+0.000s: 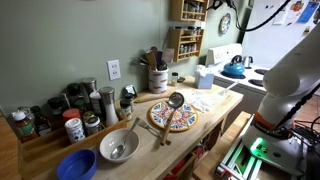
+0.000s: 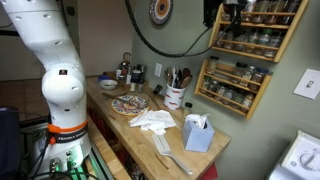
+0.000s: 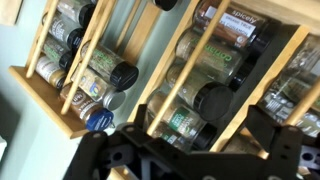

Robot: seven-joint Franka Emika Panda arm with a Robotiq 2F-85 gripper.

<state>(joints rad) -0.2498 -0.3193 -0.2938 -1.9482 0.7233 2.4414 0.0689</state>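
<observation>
My gripper (image 3: 195, 140) is raised to the wall-mounted wooden spice rack (image 3: 60, 100) and stands open, its black fingers (image 3: 265, 130) spread wide at the bottom of the wrist view. Nothing is held. Straight ahead between the fingers stands a green-labelled spice jar (image 3: 185, 118) with a black cap, upright in the rack among several similar jars. In both exterior views the gripper (image 2: 232, 10) (image 1: 220, 6) is high up by the top of the spice rack (image 2: 250, 35) (image 1: 188, 38), well above the counter.
On the wooden counter (image 1: 225, 100) below are a painted plate (image 1: 172, 116) with a ladle across it, a white bowl (image 1: 118, 146), a blue bowl (image 1: 76, 165), a utensil crock (image 1: 157, 78), a tissue box (image 2: 198, 133) and a white cloth (image 2: 152, 121). A stove with a blue kettle (image 1: 234, 69) stands beyond.
</observation>
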